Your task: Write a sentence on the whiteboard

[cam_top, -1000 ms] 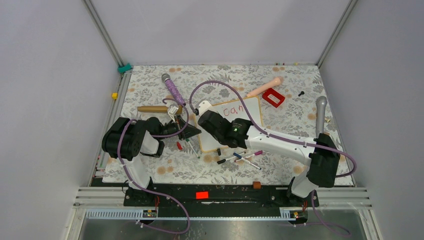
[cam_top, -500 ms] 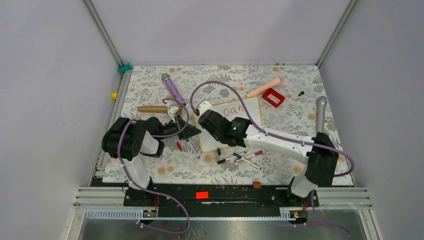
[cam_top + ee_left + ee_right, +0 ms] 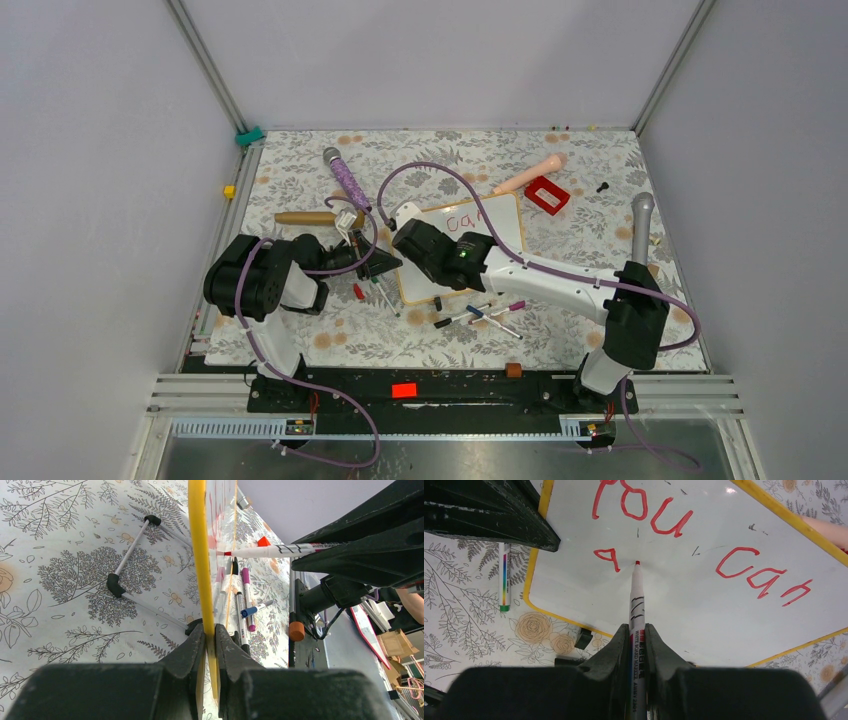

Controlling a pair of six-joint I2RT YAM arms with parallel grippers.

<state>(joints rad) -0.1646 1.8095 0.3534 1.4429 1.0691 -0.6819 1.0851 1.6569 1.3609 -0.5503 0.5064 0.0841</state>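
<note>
Held above floral cloth [image 3: 300, 180], the whiteboard [image 3: 500, 215] — pale, perhaps grey, walls [image 3: 430, 60] around.

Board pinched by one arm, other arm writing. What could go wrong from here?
1. The left gripper pinches the whiteboard at one spot on its frame; marker pressure might pivot it and skew the letters.
2. The red marker in the right gripper has its tip right beside the written "a"; a small drift could overwrite it.
3. Loose markers lie by the board's near edge; the right arm may knock them.
</note>
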